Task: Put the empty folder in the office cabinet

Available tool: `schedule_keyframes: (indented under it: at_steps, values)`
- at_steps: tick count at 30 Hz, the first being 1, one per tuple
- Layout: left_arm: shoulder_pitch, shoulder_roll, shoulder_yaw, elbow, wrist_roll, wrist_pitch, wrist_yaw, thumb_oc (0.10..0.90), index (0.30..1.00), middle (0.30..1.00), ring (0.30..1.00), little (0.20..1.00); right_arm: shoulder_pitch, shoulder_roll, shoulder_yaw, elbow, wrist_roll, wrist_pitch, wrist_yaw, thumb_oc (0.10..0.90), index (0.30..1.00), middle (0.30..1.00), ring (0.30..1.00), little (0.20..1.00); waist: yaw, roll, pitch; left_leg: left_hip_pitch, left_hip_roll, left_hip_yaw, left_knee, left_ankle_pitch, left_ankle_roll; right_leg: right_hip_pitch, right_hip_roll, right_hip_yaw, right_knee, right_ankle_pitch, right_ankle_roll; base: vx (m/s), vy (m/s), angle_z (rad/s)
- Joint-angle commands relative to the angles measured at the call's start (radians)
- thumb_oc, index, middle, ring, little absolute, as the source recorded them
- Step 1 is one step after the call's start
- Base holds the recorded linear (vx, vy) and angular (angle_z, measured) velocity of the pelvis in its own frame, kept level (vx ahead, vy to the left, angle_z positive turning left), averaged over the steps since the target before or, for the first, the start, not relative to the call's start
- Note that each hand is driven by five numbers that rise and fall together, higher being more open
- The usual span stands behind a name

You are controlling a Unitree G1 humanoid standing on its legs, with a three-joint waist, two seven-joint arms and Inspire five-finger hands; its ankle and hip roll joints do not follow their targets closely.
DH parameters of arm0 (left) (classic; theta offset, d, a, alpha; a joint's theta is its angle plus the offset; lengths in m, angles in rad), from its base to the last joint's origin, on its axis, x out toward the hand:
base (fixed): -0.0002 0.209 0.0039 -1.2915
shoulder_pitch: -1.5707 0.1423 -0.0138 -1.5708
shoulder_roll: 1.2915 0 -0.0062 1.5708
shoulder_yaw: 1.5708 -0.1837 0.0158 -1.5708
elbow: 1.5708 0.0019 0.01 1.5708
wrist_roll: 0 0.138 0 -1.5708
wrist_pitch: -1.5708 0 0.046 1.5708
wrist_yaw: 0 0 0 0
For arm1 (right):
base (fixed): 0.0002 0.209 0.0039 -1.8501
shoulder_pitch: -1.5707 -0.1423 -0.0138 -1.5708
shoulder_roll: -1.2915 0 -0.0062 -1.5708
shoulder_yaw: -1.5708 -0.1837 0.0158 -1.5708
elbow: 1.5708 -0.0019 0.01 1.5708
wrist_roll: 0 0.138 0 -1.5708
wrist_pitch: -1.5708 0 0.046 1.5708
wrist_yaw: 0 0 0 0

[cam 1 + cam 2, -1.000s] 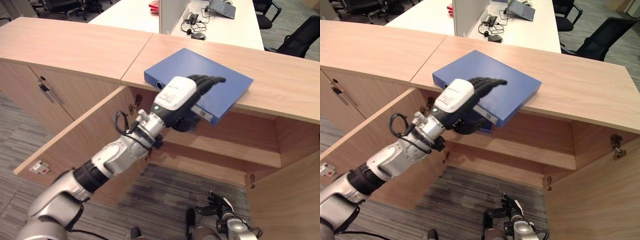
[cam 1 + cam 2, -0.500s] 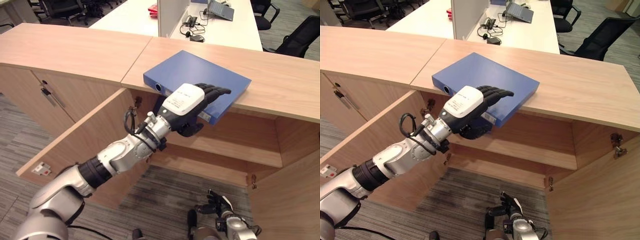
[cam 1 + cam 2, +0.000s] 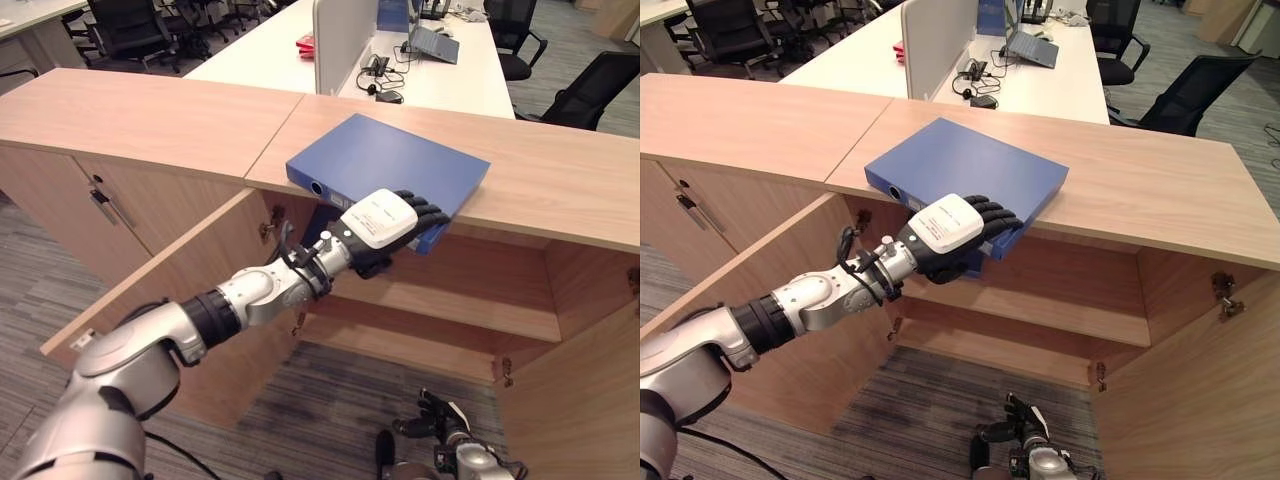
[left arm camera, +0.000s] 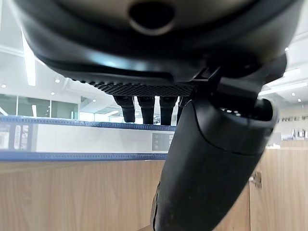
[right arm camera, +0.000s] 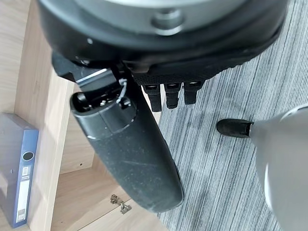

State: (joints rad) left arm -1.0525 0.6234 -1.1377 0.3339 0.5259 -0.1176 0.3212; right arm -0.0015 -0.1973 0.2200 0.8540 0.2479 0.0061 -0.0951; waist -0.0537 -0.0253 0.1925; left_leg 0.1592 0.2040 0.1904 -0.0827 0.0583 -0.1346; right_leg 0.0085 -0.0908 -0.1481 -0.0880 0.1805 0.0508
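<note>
A blue folder (image 3: pixel 390 165) lies flat on the wooden cabinet top (image 3: pixel 560 190), its near corner hanging over the front edge above the open cabinet. My left hand (image 3: pixel 385 222) reaches up to that overhanging corner. Its fingers (image 4: pixel 147 108) lie over the folder's top edge and its thumb (image 4: pixel 207 163) hangs below the folder's front edge. My right hand (image 3: pixel 445 425) hangs low near the floor, relaxed and holding nothing. The right wrist view catches another blue folder (image 5: pixel 19 168) on the shelf inside the cabinet.
The cabinet's left door (image 3: pixel 180 290) stands open under my left arm, and the right door (image 3: pixel 590 400) is open too. A shelf with another blue folder on it runs inside. A closed cabinet with a handle (image 3: pixel 105 205) is to the left. Behind are a desk (image 3: pixel 450 80) and office chairs (image 3: pixel 600 75).
My left hand has moved down from over the folder's top to its front edge. The camera has shifted. The right hand stays low.
</note>
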Motion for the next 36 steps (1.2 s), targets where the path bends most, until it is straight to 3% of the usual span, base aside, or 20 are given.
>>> schedule_keyframes:
  at_steps: [1,5,6,7,23,28,30,32,33,34,36]
  values:
    - [-0.188,-0.031,-0.002,0.192,0.039,0.029,0.028,0.800,0.900,0.900,0.900,0.900,-0.054,-0.031,-0.032,-0.070,0.012,-0.058,-0.007,0.800,0.900,0.900,0.900,0.900,-0.005,-0.008,0.017,0.009,0.020,-0.054,-0.005,-0.080,0.003,0.051,-0.057,-0.003,0.001,-0.076,0.052,0.00,0.000,0.00]
    - [-0.194,-0.059,-0.019,0.264,0.048,0.034,0.041,0.800,0.900,0.900,0.900,0.900,-0.056,-0.034,-0.035,-0.063,0.009,-0.059,-0.013,0.800,0.900,0.900,0.900,0.900,-0.008,-0.009,0.018,0.010,0.020,-0.052,-0.005,-0.082,0.003,0.051,-0.059,-0.002,0.001,-0.076,0.052,0.00,0.000,0.00]
    - [-0.194,-0.060,-0.020,0.265,0.048,0.033,0.042,0.759,0.839,0.839,0.839,0.839,-0.056,-0.034,-0.035,-0.063,0.009,-0.059,-0.013,0.800,0.900,0.900,0.900,0.900,-0.008,-0.009,0.018,0.010,0.020,-0.052,-0.005,-0.082,0.003,0.051,-0.059,-0.002,0.001,-0.076,0.052,0.00,0.000,0.00]
    - [-0.187,-0.072,-0.022,0.295,0.051,0.038,0.046,0.400,0.300,0.300,0.300,0.300,-0.055,-0.032,-0.036,-0.058,0.008,-0.060,-0.015,0.800,0.900,0.900,0.900,0.900,-0.009,-0.009,0.018,0.011,0.021,-0.052,-0.005,-0.082,0.003,0.051,-0.059,-0.003,0.001,-0.076,0.052,0.00,0.000,0.00]
    - [-0.125,-0.079,0.085,0.318,0.018,0.051,0.090,0.400,0.300,0.300,0.300,0.300,-0.044,-0.018,-0.044,-0.054,0.009,-0.054,-0.023,0.800,0.900,0.900,0.900,0.900,-0.013,-0.016,0.014,0.017,0.021,-0.051,-0.005,-0.085,0.002,0.058,-0.058,0.000,0.001,-0.083,0.051,0.00,0.000,0.00]
    - [-0.074,-0.067,0.169,0.233,0.007,0.054,0.098,0.400,0.300,0.300,0.300,0.300,-0.041,-0.018,-0.050,-0.058,0.005,-0.050,-0.025,0.800,0.900,0.900,0.900,0.900,-0.012,-0.017,0.013,0.021,0.022,-0.051,-0.005,-0.087,0.003,0.062,-0.058,-0.002,0.001,-0.085,0.051,0.00,0.000,0.00]
    - [-0.042,-0.064,0.218,0.176,0.002,0.054,0.104,0.400,0.300,0.300,0.300,0.300,-0.039,-0.013,-0.056,-0.067,0.005,-0.048,-0.025,0.800,0.900,0.900,0.900,0.900,-0.010,-0.020,0.016,0.021,0.021,-0.051,-0.005,-0.087,0.003,0.063,-0.058,-0.003,0.001,-0.087,0.051,0.00,0.000,0.00]
    - [0.044,-0.059,0.349,0.057,-0.029,0.060,0.104,0.400,0.300,0.300,0.300,0.300,-0.034,-0.009,-0.065,-0.084,0.007,-0.042,-0.025,0.800,0.900,0.900,0.900,0.900,-0.010,-0.022,0.017,0.019,0.021,-0.053,-0.005,-0.086,0.004,0.065,-0.058,-0.003,0.001,-0.089,0.051,0.00,0.000,0.00]
    - [0.045,-0.058,0.351,0.055,-0.029,0.061,0.103,0.400,0.300,0.300,0.300,0.300,-0.034,-0.009,-0.064,-0.085,0.007,-0.042,-0.025,0.800,0.900,0.900,0.900,0.900,-0.011,-0.022,0.017,0.019,0.021,-0.053,-0.005,-0.086,0.004,0.065,-0.058,-0.003,0.001,-0.089,0.051,0.00,0.000,0.00]
    - [0.116,-0.062,0.466,-0.077,-0.067,0.048,0.095,0.400,0.300,0.300,0.300,0.300,-0.032,-0.004,-0.079,-0.106,0.008,-0.039,-0.022,0.800,0.900,0.900,0.900,0.900,-0.004,-0.029,0.021,0.013,0.020,-0.054,-0.005,-0.080,0.006,0.061,-0.059,-0.001,0.001,-0.087,0.049,0.00,0.000,0.00]
    - [0.171,-0.061,0.530,-0.169,-0.087,0.046,0.075,0.400,0.300,0.300,0.300,0.300,-0.029,-0.006,-0.080,-0.117,0.007,-0.038,-0.020,0.800,0.900,0.900,0.900,0.900,-0.006,-0.027,0.019,0.014,0.021,-0.055,-0.005,-0.084,0.007,0.062,-0.058,-0.001,0.001,-0.090,0.050,0.01,0.003,-0.03]
